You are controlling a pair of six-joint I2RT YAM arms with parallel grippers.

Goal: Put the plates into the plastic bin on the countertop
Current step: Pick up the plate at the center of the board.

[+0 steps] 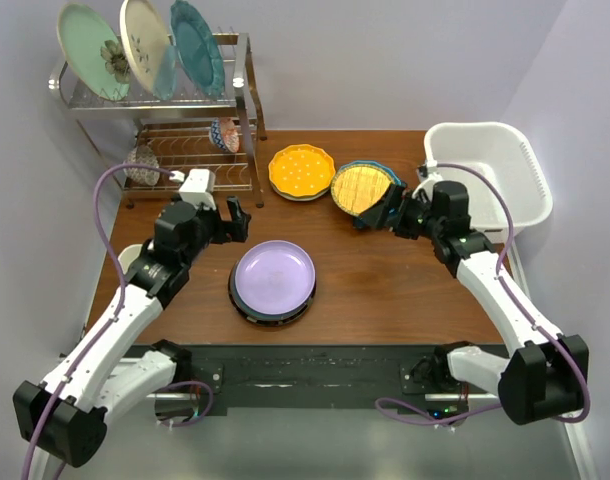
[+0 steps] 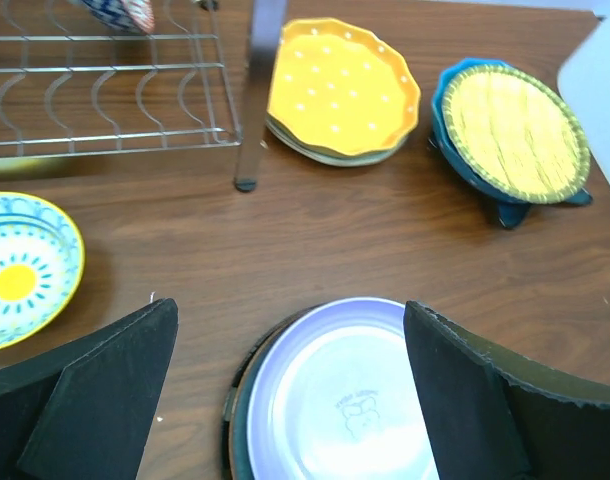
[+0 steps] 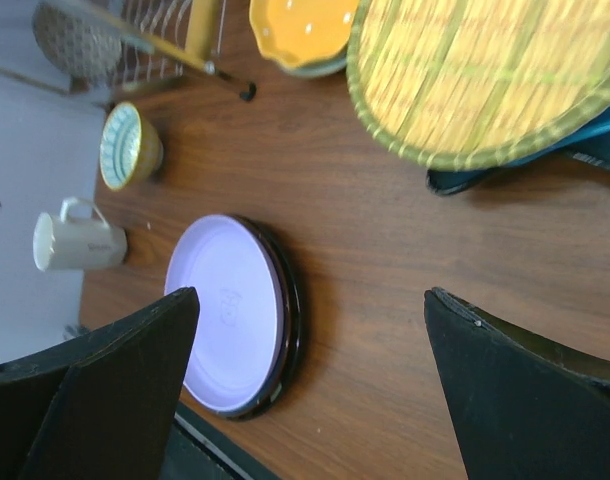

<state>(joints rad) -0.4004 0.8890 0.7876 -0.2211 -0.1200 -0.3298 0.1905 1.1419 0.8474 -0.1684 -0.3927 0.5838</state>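
- Right gripper [image 1: 377, 213] hangs with its jaws spread wide and nothing between them. It is beyond and to the right of the lilac plate [image 1: 274, 277], held well above the table and clear of the rim of the yellow gridded plate [image 1: 361, 188]. Neither finger touches that rim.
- The gridded plate lies on top of the blue star-shaped plate [image 2: 505, 205], whose points poke out from under it. Being perched like that, its rim looks easier to pinch than one lying flat on the wood.
- Left gripper [image 1: 237, 220] is just as wide open and empty. It hovers just beyond and left of the lilac plate, facing it, which I read as lining up for that plate's edge.
- The lilac plate sits nested on the dark-rimmed plate [image 1: 275, 316], so it would have to go first.
- The yellow scalloped plate [image 1: 301, 171] lies straight beyond the lilac plate, with something pale under it.
- The plastic bin [image 1: 480, 129] stands well to the right of and beyond the lilac plate, at the table's corner. No plate shows inside it, so the job looks barely begun.
- The right arm is the nearer one to the bin, which would explain why it takes the stack on that side.
- The wire rack [image 1: 185, 130] stands beyond and left of the lilac plate and holds upright plates that are no part of this job.
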